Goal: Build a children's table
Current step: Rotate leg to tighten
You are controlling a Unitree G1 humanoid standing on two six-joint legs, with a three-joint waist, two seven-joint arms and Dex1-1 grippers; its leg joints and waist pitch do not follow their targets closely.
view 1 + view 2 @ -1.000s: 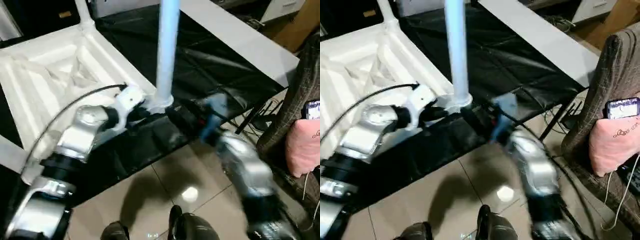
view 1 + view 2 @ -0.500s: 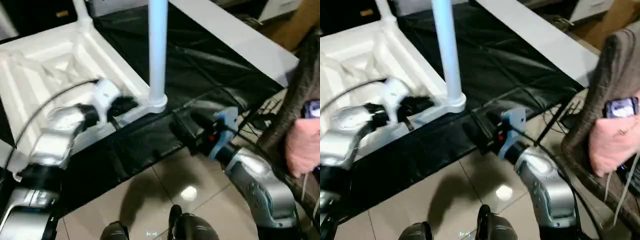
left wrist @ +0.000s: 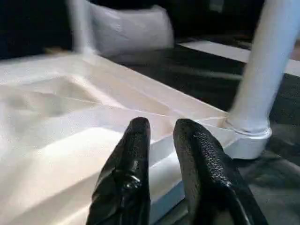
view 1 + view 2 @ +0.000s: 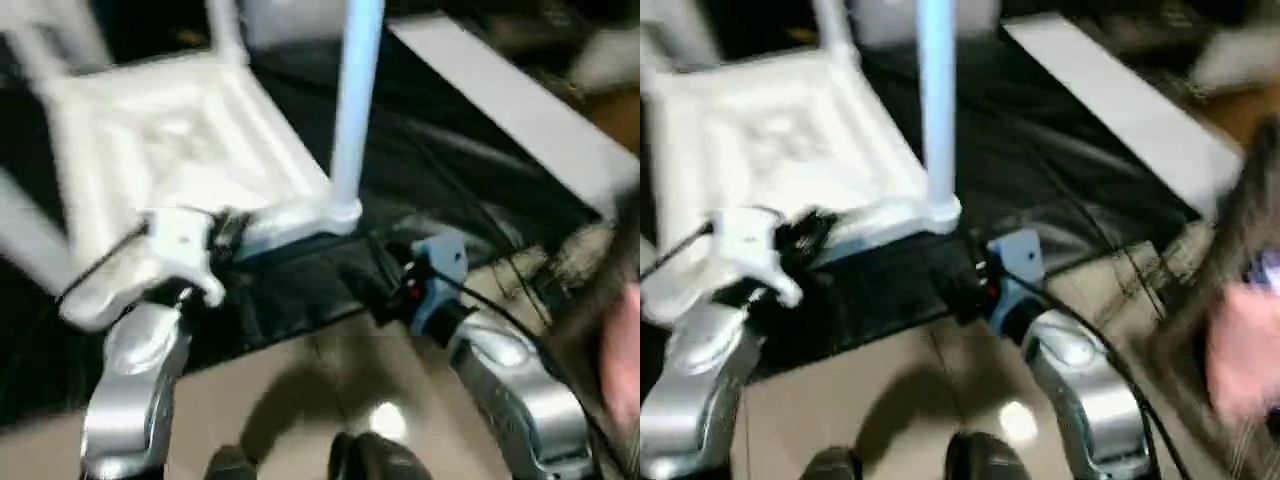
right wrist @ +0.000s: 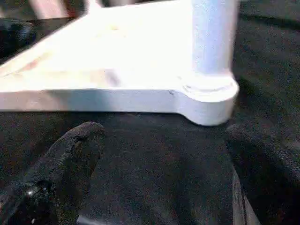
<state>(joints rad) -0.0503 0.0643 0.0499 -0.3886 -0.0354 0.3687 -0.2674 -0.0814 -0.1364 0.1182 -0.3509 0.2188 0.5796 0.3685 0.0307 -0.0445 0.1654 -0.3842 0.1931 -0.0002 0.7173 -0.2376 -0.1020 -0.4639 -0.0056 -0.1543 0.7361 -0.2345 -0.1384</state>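
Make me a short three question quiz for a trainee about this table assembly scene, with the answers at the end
1. True or false: the near leg stands upright in a corner socket of the upturned table top.
2. Which gripper has its fingers spread wide apart? A) left gripper B) right gripper
3. Fill in: the table top lies on a ___ sheet.

Key: 1 true. 2 B: in the right wrist view the two fingers stand far apart on either side of the corner, while in the left wrist view the fingers sit close together over the top's rim, gripping nothing. 3 black.
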